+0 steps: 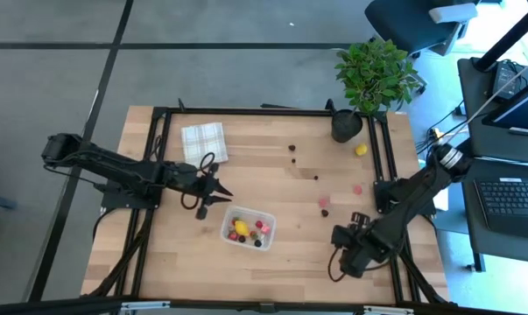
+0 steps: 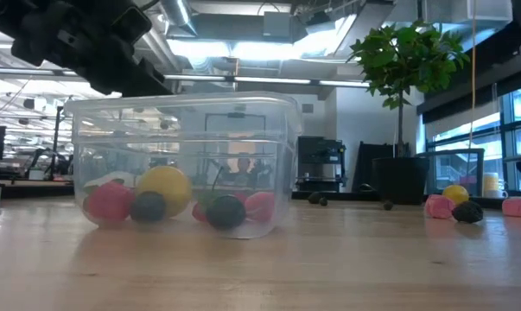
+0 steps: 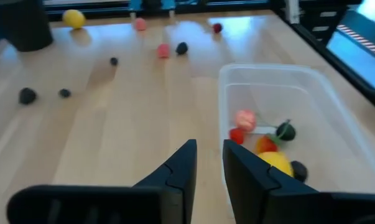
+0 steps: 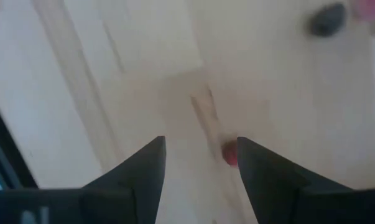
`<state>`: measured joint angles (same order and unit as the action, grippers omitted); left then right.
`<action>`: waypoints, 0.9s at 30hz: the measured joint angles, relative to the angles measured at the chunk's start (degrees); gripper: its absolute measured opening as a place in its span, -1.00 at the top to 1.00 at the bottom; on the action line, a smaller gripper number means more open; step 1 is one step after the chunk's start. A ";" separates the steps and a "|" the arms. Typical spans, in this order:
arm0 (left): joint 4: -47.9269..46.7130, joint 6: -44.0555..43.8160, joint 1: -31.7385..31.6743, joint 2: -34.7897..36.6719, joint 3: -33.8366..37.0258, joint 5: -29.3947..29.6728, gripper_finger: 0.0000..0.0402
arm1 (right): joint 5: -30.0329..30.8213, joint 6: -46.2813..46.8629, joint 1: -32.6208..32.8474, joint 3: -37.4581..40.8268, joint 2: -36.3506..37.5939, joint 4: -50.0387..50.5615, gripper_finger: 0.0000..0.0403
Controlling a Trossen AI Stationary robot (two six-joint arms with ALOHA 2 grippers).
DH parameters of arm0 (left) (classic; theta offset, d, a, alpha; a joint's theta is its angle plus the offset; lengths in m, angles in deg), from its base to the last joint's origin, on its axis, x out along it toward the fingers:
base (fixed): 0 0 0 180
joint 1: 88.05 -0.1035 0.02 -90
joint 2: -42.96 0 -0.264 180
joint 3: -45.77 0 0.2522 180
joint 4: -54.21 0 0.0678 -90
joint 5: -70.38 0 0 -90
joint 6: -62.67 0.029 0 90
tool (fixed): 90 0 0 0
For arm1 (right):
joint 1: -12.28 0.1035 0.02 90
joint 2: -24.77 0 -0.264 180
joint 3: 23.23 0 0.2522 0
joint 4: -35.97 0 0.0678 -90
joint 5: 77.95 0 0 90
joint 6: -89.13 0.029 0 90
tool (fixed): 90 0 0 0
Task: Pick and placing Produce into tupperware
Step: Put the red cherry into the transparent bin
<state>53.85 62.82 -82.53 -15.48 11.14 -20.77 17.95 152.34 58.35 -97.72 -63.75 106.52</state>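
Left arm sits over the table's left half, its gripper [image 1: 218,191] just beside the tub [image 1: 249,227] and short of the rim, jaws narrow with only a slim gap and nothing between them. The tub itself is near the middle of the table's front, and I count about eight pieces in it: one lemon [image 1: 241,227], about five pink or red, two dark. Over to the right, loose produce is scattered: three dark berries [image 1: 292,150] up the middle, a small red [image 1: 315,178], a pink-and-dark pair [image 1: 324,205], another pink [image 1: 357,189], one lemon [image 1: 361,150] by the plant pot [image 1: 346,126], so roughly eight out there. One cloth [image 1: 204,142], one plant. Far right, the right gripper [image 1: 344,238] hangs low at the front edge, jaws wide and empty, a tiny red piece [image 4: 229,153] lying right by one finger. That's the risk, I'd say: these are small and round, so a finger landing slightly off will flick it rolling rather than trap it. And on the left, those fingers are close enough to nudge the light tub and shift it.
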 joint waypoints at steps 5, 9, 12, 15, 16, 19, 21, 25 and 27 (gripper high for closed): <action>0.77 -0.03 0.00 -0.02 0.11 2.11 0.68 | -1.10 -6.71 0.13 0.00 -3.12 -0.53 0.02; 0.94 -0.02 0.00 -0.02 0.11 2.12 0.71 | -1.09 -9.13 0.15 0.00 -6.03 -2.94 0.02; 0.94 -0.02 0.00 -0.02 0.11 2.12 0.73 | -1.26 -12.83 0.15 0.00 -8.01 -4.99 0.02; 0.94 -0.04 0.00 -0.02 0.11 2.14 0.75 | -1.24 -16.11 0.45 0.00 -9.38 -2.43 0.02; 0.94 -0.04 0.00 -0.02 0.11 2.14 0.76 | -1.26 -17.37 0.66 0.00 -9.73 -0.95 0.02; 0.92 -0.06 0.00 -0.04 0.11 2.12 0.78 | -1.25 -20.05 1.53 0.00 -10.05 3.64 0.02; 0.92 -0.09 0.00 -0.04 0.11 2.14 0.80 | -1.06 -20.52 2.14 0.00 -10.05 5.50 0.02; 0.92 -0.11 0.00 -0.04 0.11 2.14 0.83 | -1.02 -22.24 2.90 0.00 -10.05 5.96 0.02; 0.92 -0.11 0.00 -0.04 0.11 2.14 0.84 | -1.02 -23.05 2.97 0.00 -10.05 5.87 0.02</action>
<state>54.77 62.71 -82.53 -15.52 11.26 -18.62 16.93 129.28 61.32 -97.72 -73.80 112.39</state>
